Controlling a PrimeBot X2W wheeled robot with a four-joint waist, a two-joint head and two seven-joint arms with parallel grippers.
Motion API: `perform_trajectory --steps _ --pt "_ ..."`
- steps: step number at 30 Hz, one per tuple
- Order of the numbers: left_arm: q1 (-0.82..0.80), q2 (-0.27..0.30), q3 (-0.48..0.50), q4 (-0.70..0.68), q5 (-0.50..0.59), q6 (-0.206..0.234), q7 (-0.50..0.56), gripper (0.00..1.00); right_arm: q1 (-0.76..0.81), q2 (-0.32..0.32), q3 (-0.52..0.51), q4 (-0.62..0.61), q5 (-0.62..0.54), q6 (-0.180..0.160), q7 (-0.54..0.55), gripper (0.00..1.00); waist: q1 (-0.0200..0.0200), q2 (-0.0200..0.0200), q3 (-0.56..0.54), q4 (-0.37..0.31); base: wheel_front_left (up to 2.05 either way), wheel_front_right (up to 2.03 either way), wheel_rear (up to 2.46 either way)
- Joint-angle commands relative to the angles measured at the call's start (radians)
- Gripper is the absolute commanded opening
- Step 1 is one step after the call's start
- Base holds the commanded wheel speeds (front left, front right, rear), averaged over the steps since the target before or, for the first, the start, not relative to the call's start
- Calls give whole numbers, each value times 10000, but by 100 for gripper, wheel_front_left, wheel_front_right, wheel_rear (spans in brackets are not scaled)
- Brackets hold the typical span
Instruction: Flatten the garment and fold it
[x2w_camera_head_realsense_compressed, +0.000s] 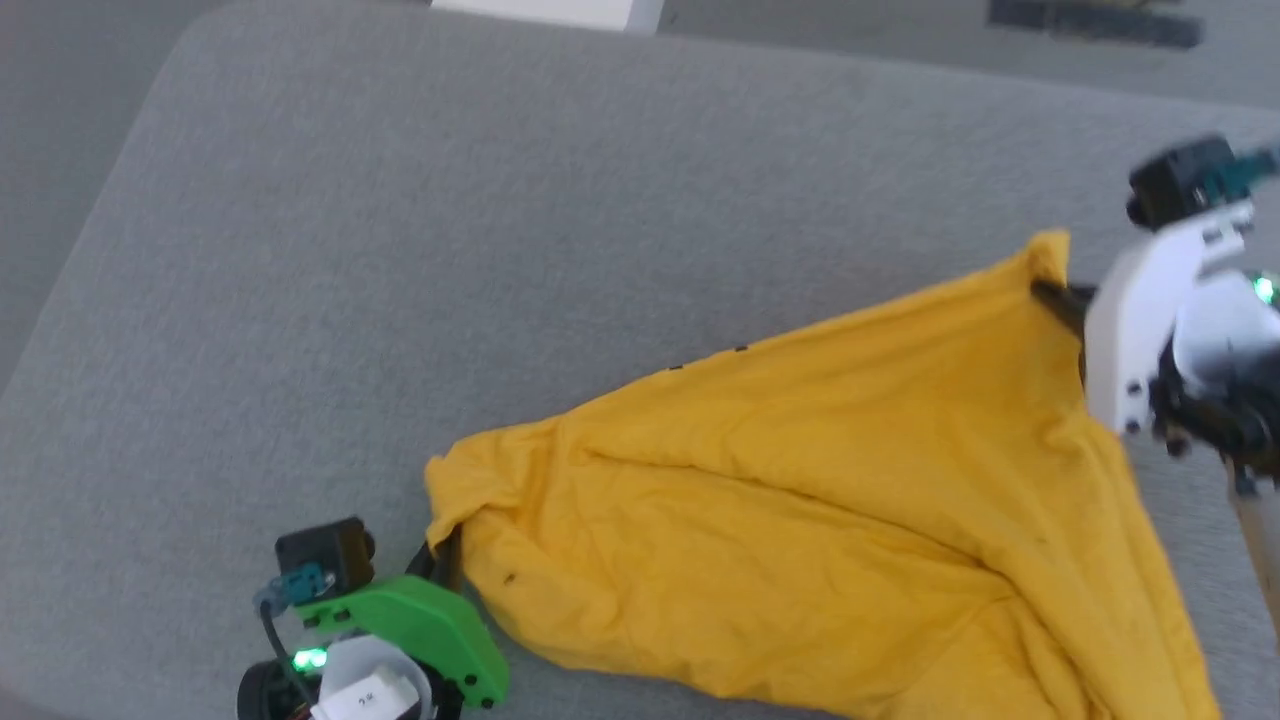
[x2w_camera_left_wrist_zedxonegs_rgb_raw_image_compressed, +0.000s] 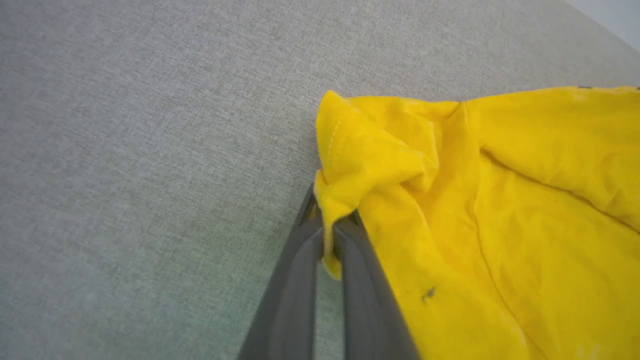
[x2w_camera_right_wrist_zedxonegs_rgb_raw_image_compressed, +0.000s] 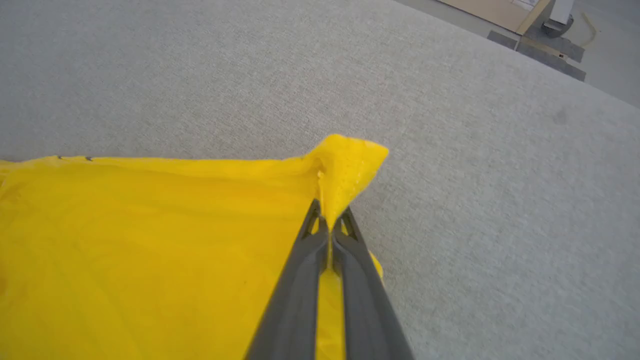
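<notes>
From the head view, the mustard-yellow T-shirt (x2w_camera_head_realsense_compressed: 830, 500) lies on the near right part of the grey pad (x2w_camera_head_realsense_compressed: 500, 250), with plain cloth facing up and no print in sight. My left pincer (x2w_camera_head_realsense_compressed: 445, 560) sits near the pad's near edge and bites the shirt's left end. My right pincer (x2w_camera_head_realsense_compressed: 1050, 295) is further back toward the pad's right edge and bites a raised corner. The shirt's long axis runs on a slant between the two pincers, from near left to far right. The loose remainder sags in folds toward the pad's near right corner. A small white label (x2w_camera_head_realsense_compressed: 360, 695) on my left wrist carries dark marks too blurred to read.

In the left wrist view, my two dark fingers are pressed together on a bunched, stitched edge of the shirt. The body of the cloth spreads away to the right over the pad.

In the right wrist view, my fingers are shut tight on a yellow corner that peaks just past their tips. The cloth runs off to the left over the pad, its far edge fairly straight.

Both ends are held, so I judge the next move turns on drawing my pincers apart along that slanted line to take out the sag.
</notes>
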Motion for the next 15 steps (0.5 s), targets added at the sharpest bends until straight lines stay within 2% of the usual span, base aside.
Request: perform_trajectory --steps 1,7,15 --pt "162 97 49 -39 -123 64 36 0 611 91 -374 -434 235 -13 -133 0 -1 0 -1238 -1213 0 0 0" --pt "589 151 48 -124 -256 121 132 0 3412 511 -1707 -2397 372 -13 146 0 -1 0 -1879 -1859 0 0 0" --pt "1142 146 151 -251 -516 164 80 0 6922 2271 -2739 -3912 546 -13 652 0 -1 0 -2417 -2284 0 0 0"
